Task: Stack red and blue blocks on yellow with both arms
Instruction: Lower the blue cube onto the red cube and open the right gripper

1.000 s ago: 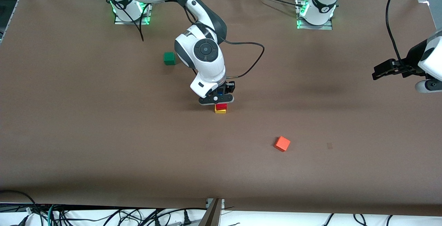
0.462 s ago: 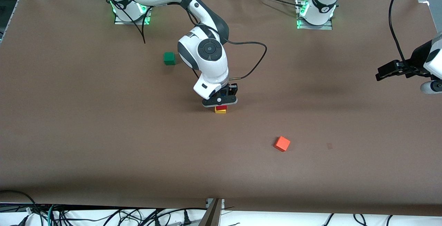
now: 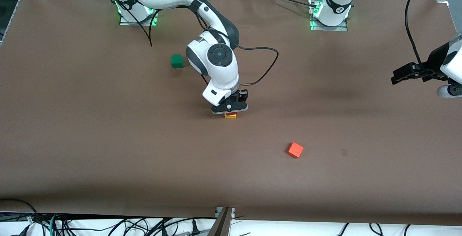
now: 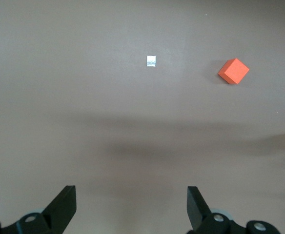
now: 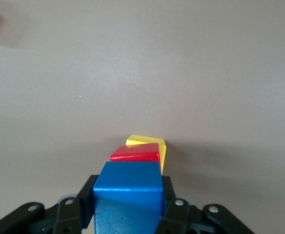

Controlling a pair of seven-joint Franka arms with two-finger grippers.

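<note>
**Blue cube carried in over the red-on-yellow pair**

The right gripper (image 3: 230, 110) pinches the small matte blue cube (image 5: 128, 195) between its jaws, gripping two opposite faces so the underside stays free to seat. Just below the jaws sits the deep red cube (image 5: 135, 152), already resting on the bright-yellow cube (image 5: 147, 143) on the brown table (image 3: 108, 138); whether blue touches red yet cannot be told. The left gripper (image 4: 130, 207) waits with jaws spread over bare table toward its own end, clear of the stack. The orange-red cube (image 3: 295, 150) and green cube (image 3: 177, 61) lie well apart from either jaws, unused.
</note>
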